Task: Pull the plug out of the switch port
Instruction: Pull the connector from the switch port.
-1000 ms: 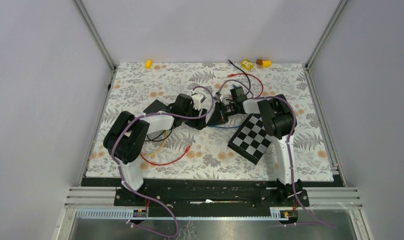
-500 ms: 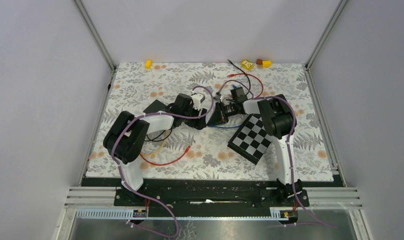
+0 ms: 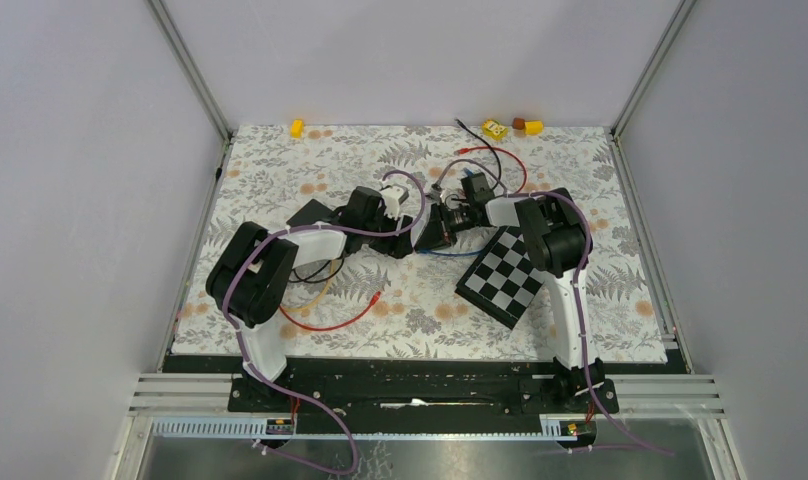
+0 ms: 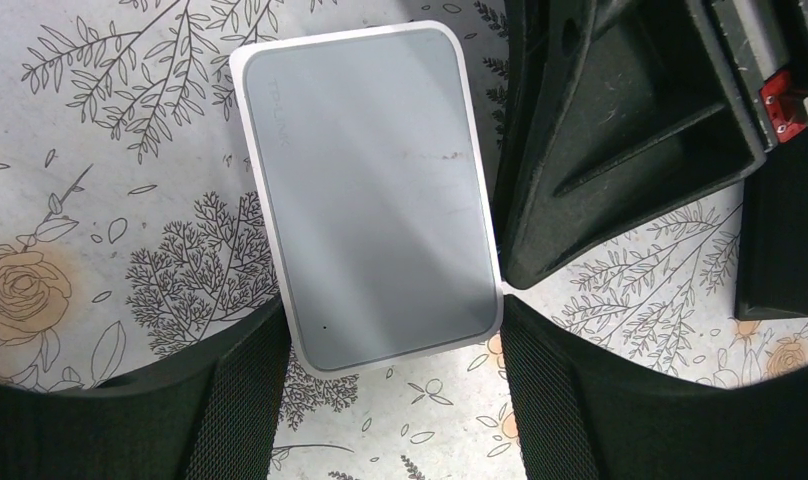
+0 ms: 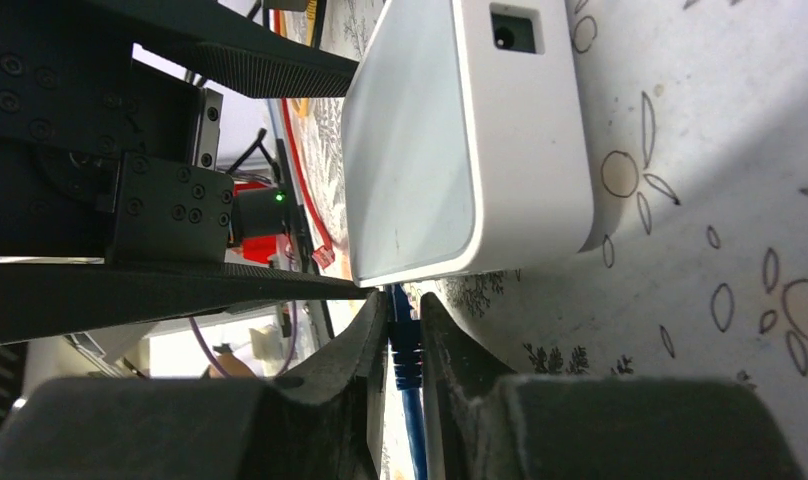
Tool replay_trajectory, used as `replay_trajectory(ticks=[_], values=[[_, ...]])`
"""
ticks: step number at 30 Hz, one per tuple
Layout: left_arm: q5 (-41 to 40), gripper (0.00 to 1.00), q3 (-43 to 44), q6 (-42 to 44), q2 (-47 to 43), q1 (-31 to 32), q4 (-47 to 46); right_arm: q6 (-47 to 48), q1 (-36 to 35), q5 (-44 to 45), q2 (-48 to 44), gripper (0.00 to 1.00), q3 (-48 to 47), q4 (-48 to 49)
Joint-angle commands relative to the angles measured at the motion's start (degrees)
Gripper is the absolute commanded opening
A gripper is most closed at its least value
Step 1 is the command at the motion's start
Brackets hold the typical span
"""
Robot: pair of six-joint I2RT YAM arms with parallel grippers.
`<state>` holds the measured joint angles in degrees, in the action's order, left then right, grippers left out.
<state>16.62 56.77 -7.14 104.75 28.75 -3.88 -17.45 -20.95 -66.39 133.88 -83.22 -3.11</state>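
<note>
The switch [image 4: 370,190], a flat white box with a grey top, lies on the flowered mat. My left gripper [image 4: 390,322] straddles its near end, and both fingertips [image 4: 255,360] touch its side edges. The right wrist view shows the switch [image 5: 460,150] on its side, with a blue plug [image 5: 402,335] meeting its lower edge. My right gripper [image 5: 400,305] is shut on that plug, and the blue cable [image 3: 442,254] trails out behind. From above, both grippers meet at mid-table [image 3: 435,220], hiding the port itself.
A black-and-white checkerboard [image 3: 502,276] lies just right of the grippers. One red cable [image 3: 330,322] loops at the front left; another [image 3: 505,160] and a black lead curl behind the switch. Small yellow pieces [image 3: 297,128] [image 3: 495,128] sit along the back edge.
</note>
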Motion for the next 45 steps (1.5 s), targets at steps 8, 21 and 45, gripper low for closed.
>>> replay_trajectory(ticks=[8, 21, 45], values=[[-1.9, 0.0, -1.7, -1.1, 0.6, -1.0, 2.5, -12.2, -1.9, -0.3, -1.3, 0.0, 6.6, 17.2], [-5.6, 0.0, -2.1, -1.2, -0.3, -1.0, 2.5, 4.1, -0.7, 0.7, 2.8, 0.01, -5.4, -7.7], [-10.3, 0.0, -2.9, -1.2, -0.9, -1.1, 1.7, 7.0, -1.9, 3.1, 1.6, 0.0, -6.6, -10.1]])
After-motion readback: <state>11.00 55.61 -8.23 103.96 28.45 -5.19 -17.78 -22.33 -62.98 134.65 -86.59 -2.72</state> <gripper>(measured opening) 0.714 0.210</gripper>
